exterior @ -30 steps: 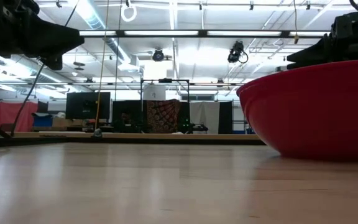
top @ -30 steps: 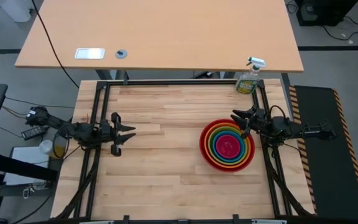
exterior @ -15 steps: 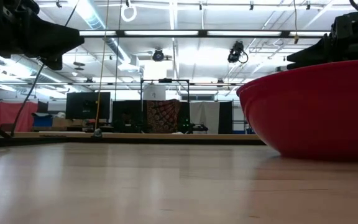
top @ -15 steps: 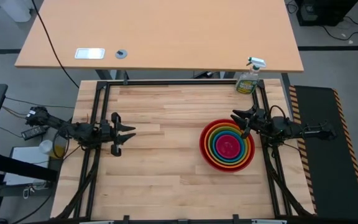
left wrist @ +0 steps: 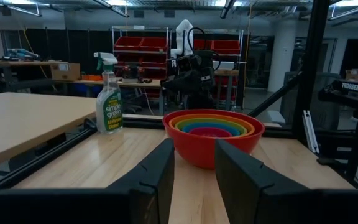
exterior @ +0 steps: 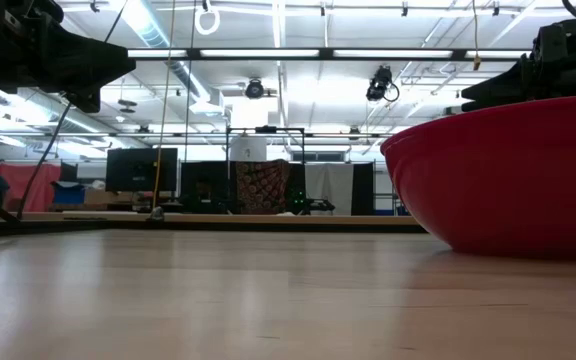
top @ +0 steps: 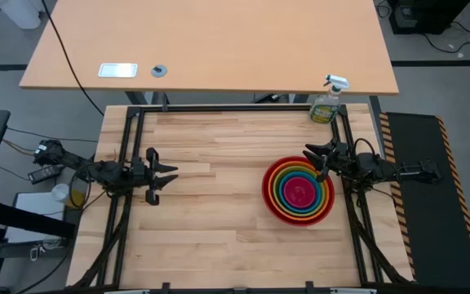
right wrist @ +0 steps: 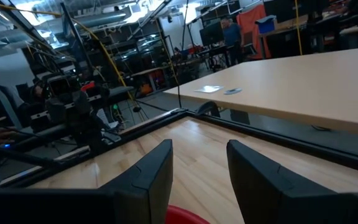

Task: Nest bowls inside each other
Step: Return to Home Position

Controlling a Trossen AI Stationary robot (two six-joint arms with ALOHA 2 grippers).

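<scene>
The bowls (top: pixel 299 191) sit nested in one stack on the right half of the table: red outermost, then orange, lime green and blue, with pink in the middle. The red bowl (exterior: pixel 508 175) rests on its base; the stack also shows in the left wrist view (left wrist: pixel 213 134). My right gripper (top: pixel 315 157) hovers open just beyond the stack's far right rim, with nothing between its fingers (right wrist: pixel 199 180). At the table's left edge my left gripper (top: pixel 163 176) stands open and empty (left wrist: pixel 194 180), pointing across at the bowls.
A green spray bottle (top: pixel 327 104) stands at the table's far right corner. A black frame (top: pixel 235 109) runs around the table. Behind it stands a larger desk (top: pixel 210 45) with a small white device. Bare wood lies between the left gripper and the bowls.
</scene>
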